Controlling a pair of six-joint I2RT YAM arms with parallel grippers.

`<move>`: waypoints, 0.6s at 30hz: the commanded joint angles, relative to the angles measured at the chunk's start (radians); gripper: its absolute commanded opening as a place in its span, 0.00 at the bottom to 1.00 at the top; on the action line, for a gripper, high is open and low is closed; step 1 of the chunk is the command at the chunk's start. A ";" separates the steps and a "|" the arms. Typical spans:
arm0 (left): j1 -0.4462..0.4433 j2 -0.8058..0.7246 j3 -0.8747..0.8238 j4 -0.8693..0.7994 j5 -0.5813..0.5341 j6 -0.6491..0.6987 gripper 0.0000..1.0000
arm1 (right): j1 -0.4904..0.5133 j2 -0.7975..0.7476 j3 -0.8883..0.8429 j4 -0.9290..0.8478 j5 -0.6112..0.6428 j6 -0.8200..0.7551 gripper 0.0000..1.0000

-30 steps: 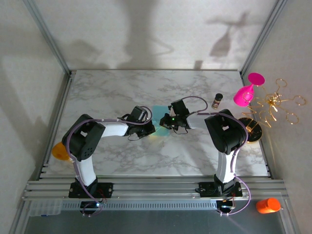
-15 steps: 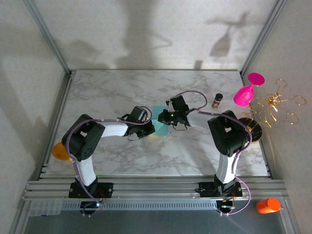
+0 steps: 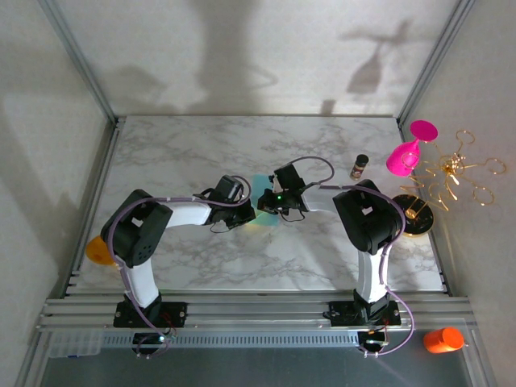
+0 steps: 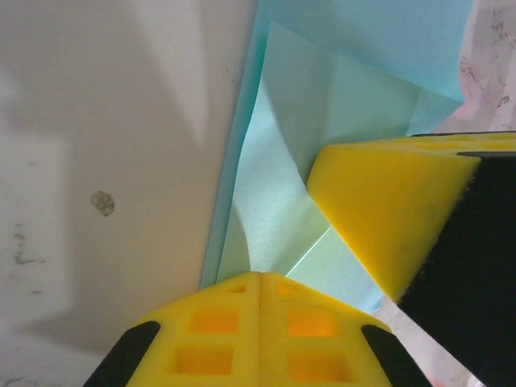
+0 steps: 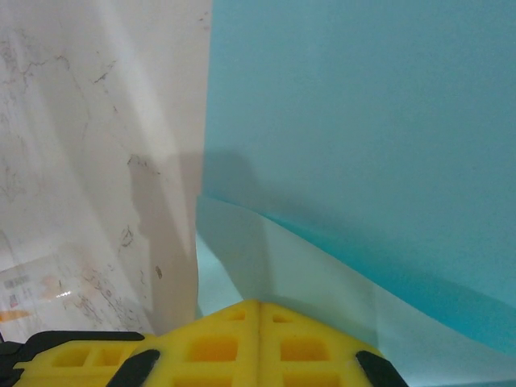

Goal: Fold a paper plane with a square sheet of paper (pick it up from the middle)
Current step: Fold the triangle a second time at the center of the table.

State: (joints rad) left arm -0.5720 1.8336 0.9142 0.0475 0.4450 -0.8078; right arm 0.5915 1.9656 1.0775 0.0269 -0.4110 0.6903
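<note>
The square sheet of paper is teal-blue and lies partly folded at the middle of the marble table, mostly hidden under both grippers. In the left wrist view a paler flap of the sheet curves up into the seam of my left gripper, which is shut on it. One yellow finger of the right gripper presses in close from the right. In the right wrist view a raised, creased flap runs into my right gripper, also shut on it. From above, the left gripper and right gripper nearly touch.
A pink goblet hangs on a gold wire stand at the right edge, with a small dark-capped jar beside it. An orange object lies on the table's left side, another at the near right.
My right gripper has slid leftward over the sheet, towards the left gripper, covering more of the teal paper. The left gripper has stayed put.
</note>
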 commanded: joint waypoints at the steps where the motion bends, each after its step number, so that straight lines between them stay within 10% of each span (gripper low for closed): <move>1: 0.012 -0.023 -0.038 -0.124 -0.038 0.029 0.05 | -0.014 0.047 -0.020 -0.093 0.095 0.010 0.00; 18: 0.011 -0.114 0.038 -0.137 -0.007 0.068 0.07 | -0.017 0.061 -0.023 -0.102 0.106 0.017 0.00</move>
State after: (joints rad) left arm -0.5648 1.7657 0.9077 -0.0837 0.4240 -0.7506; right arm 0.5915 1.9675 1.0775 0.0257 -0.4080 0.6998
